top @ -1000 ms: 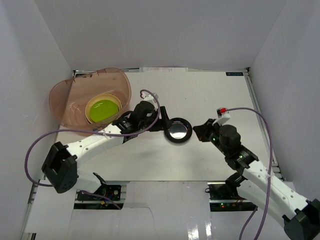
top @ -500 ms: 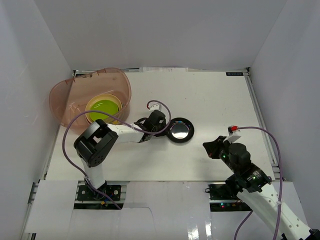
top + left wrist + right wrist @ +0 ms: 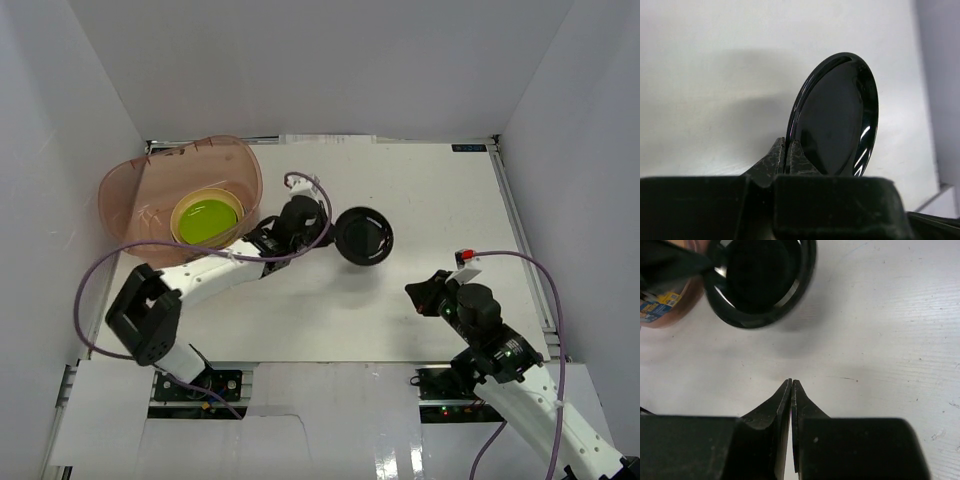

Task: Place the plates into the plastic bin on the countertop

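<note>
Black plate (image 3: 363, 236), tilted on edge well above the countertop (image 3: 430, 190) at mid-table, is pinched at its rim by the left gripper (image 3: 322, 233), jaws clamped on it. Bin (image 3: 130, 200) lies near, leftward behind that wrist, with a green plate (image 3: 205, 220) inside. Right gripper (image 3: 418, 293) is closed, empty and farther off.

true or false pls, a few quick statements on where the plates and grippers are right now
1. The left gripper is shut on the rim of the black plate. True.
2. The right gripper holds a plate. False: it is shut on nothing, above the bare countertop.
3. A lime green plate lies inside the plastic bin. True.
4. The black plate lies flat on the countertop. False: it is held tilted, by its rim, in the left gripper.
</note>
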### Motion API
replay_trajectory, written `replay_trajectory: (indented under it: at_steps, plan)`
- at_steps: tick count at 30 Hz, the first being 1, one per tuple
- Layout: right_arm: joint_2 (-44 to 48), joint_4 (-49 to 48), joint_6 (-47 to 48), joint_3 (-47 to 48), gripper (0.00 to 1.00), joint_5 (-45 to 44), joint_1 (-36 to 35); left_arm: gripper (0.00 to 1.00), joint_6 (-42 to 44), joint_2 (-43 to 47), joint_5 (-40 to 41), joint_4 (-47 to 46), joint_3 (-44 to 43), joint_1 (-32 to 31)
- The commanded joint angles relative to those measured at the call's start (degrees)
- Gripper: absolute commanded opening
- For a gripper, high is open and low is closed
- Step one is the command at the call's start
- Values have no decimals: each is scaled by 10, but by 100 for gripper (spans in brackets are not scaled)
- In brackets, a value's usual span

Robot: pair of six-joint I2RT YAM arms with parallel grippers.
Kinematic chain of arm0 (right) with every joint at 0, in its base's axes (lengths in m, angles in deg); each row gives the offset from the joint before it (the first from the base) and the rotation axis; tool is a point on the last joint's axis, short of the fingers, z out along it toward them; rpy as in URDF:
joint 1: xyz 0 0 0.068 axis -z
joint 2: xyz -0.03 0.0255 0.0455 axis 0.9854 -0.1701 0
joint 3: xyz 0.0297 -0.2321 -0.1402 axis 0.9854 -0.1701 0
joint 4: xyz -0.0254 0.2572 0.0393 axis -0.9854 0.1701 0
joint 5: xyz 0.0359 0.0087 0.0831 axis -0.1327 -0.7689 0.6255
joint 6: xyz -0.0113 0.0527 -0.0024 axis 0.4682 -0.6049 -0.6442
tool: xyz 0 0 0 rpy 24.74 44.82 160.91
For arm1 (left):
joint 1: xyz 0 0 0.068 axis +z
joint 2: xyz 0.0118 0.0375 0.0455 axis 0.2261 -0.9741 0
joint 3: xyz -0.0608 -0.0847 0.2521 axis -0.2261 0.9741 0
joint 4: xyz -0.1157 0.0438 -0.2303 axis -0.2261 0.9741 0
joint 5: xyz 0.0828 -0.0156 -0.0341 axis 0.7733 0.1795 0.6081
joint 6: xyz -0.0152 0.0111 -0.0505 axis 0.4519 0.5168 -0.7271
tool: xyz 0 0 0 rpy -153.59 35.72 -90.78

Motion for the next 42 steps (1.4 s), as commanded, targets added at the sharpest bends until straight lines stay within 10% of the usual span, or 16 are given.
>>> replay_trajectory:
  at_steps: [1, 12, 24, 26, 28, 31, 36, 42]
  plan:
    - [-12, -30, 7, 26, 8, 8, 2, 0, 63, 133, 38, 30, -96, 20]
    - [-85, -86, -5, 20, 9, 57, 2, 0, 105, 305, 1, 194, -51, 394]
    - [-141, -111, -2, 31, 10, 82, 1, 0, 93, 248, -36, 172, 74, 523]
    - [-145, -116, -4, 28, 10, 85, 1, 16, 98, 251, -33, 167, 75, 527]
    - [-155, -126, -5, 27, 10, 89, 1, 66, 109, 241, -40, 170, 60, 528]
    - [-167, -136, -7, 32, 9, 96, 1, 95, 121, 240, -60, 185, 42, 527]
    - [-178, -129, 7, 59, 10, 92, 1, 98, 119, 330, -87, 179, 19, 528]
    - [-191, -102, 46, 131, 15, 78, 1, 98, 84, 426, -304, 154, 5, 525]
